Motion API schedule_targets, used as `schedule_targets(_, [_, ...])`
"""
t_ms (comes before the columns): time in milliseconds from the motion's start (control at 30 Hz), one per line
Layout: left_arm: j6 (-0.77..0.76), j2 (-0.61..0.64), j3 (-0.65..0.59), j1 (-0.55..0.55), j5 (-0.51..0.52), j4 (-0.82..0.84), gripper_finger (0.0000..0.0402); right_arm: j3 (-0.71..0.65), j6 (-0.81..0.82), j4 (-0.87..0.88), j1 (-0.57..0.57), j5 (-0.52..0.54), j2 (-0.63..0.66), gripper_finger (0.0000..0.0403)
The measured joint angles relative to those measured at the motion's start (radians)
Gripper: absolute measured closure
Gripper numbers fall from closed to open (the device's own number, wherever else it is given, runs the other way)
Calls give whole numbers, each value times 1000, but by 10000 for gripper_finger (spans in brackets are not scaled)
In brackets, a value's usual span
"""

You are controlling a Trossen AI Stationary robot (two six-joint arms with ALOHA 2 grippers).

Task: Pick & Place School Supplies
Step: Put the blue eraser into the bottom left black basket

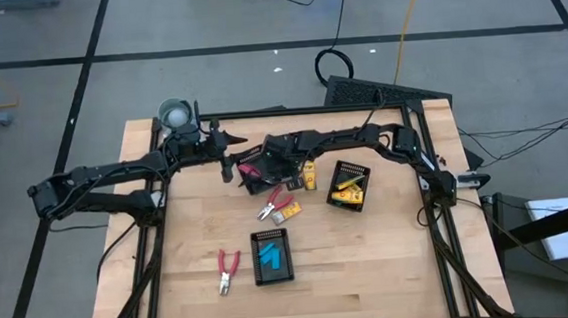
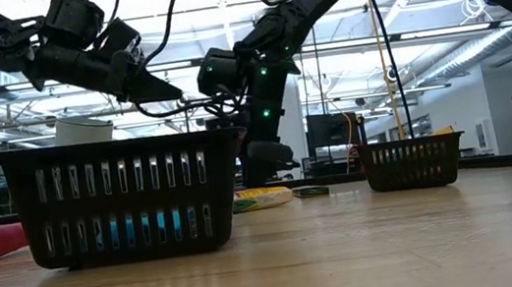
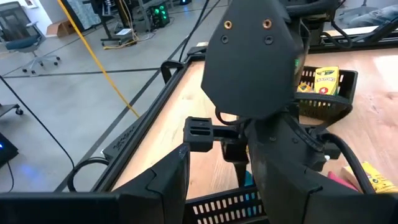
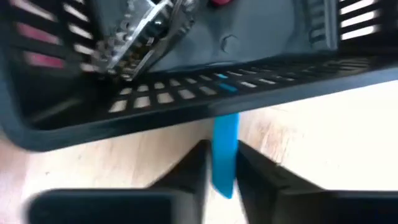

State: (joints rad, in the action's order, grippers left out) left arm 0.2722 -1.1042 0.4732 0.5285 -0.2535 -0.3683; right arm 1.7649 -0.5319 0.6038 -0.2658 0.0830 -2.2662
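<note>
My right gripper [image 4: 221,152] reaches to the table's middle [image 1: 255,169] and is shut on a light-blue oblong piece [image 4: 224,155], right at the outer wall of a black slotted tray [image 4: 186,102]. Red-handled pliers [image 4: 134,31] lie inside that tray. My left gripper [image 3: 227,168] hovers open above the back of the table, just left [image 1: 229,143] of centre, touching nothing. More pliers [image 1: 272,203] and a yellow block [image 1: 288,213] lie on the wood. Another pair of pliers [image 1: 228,271] lies near the front. My right gripper pinches the light-blue piece by its two long sides [image 4: 217,163] between its two fingers. The fingers slant steeply down and lie along the piece. Its free end [image 4: 226,121] sticks out past the fingertips to the tray's wall. Whether it is off the table I cannot tell.
A black tray [image 1: 348,186] holding yellow blocks stands right of centre, with one yellow block [image 1: 308,175] loose beside it. A tray [image 1: 272,257] with light-blue pieces stands near the front. A grey-white cup [image 1: 174,113] sits at the far left corner. Black rails [image 1: 291,110] frame the table.
</note>
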Motion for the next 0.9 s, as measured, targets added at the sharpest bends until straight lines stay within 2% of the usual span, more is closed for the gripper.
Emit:
schedule_targets(33, [0,0,0,0,0,0,225,0,1,-6,0,4,-1,363])
schedule_targets(100, [4,0,0,0,0,0,225,-2,13,-7,0,7,8,378])
schedule_targets(233, [12,5,0,1,20,7,225,-3,50,9,0,27,16,378])
schedule_targets(467, [13,108,0,20,25,60,225,-4,89,96,-1,134,36,378])
schedule_targets(667, [-6,210,0,21,23,147,225,-5,93,109,-4,222,117,378])
schedule_targets(900, [-8,213,0,19,45,223,225,-3,108,141,55,230,246,378])
